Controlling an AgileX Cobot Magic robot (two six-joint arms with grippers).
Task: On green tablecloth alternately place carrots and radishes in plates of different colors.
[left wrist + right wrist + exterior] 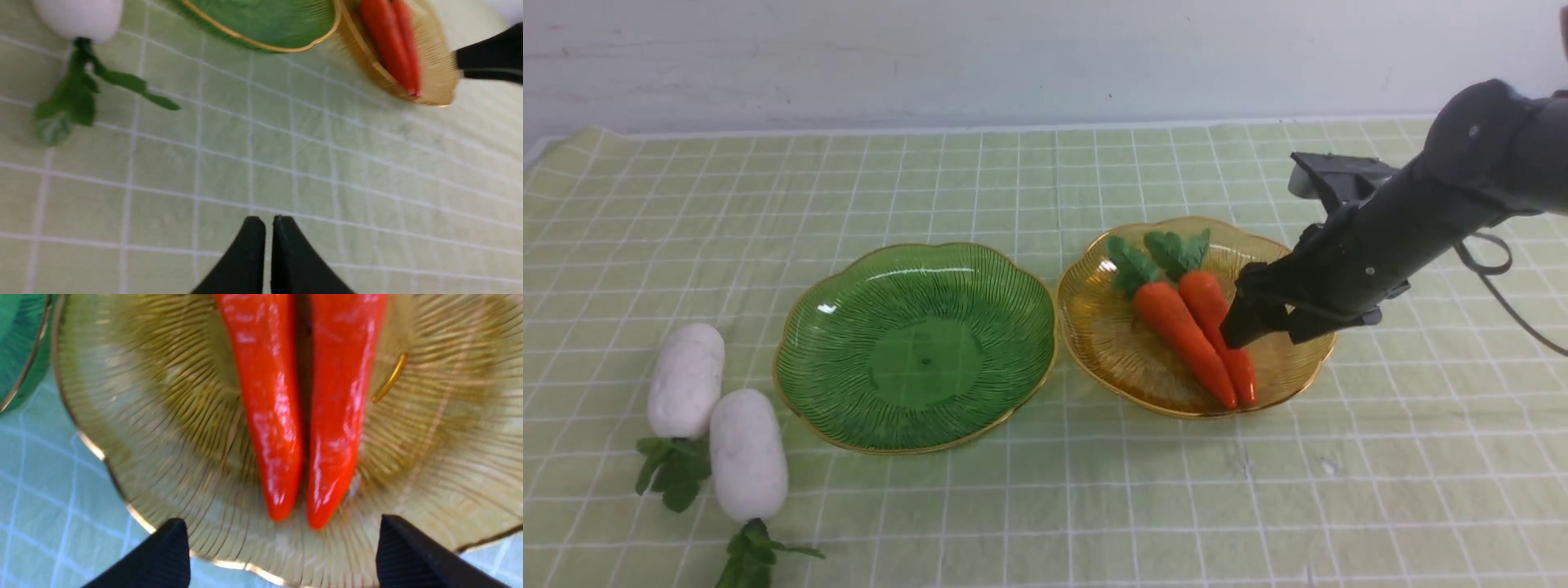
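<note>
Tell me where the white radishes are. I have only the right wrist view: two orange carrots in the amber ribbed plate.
Observer: The farther white toy radish and the nearer white toy radish both lie on the pale green grid tablecloth. They are left of the translucent green ribbed plate and outside it.
Operator: Confirm what that green plate holds.
Observer: Nothing; only its bare ribbed surface shows.
Operator: Report the left gripper.
Observer: The left gripper is shut and holds nothing. It hangs over bare cloth.
</note>
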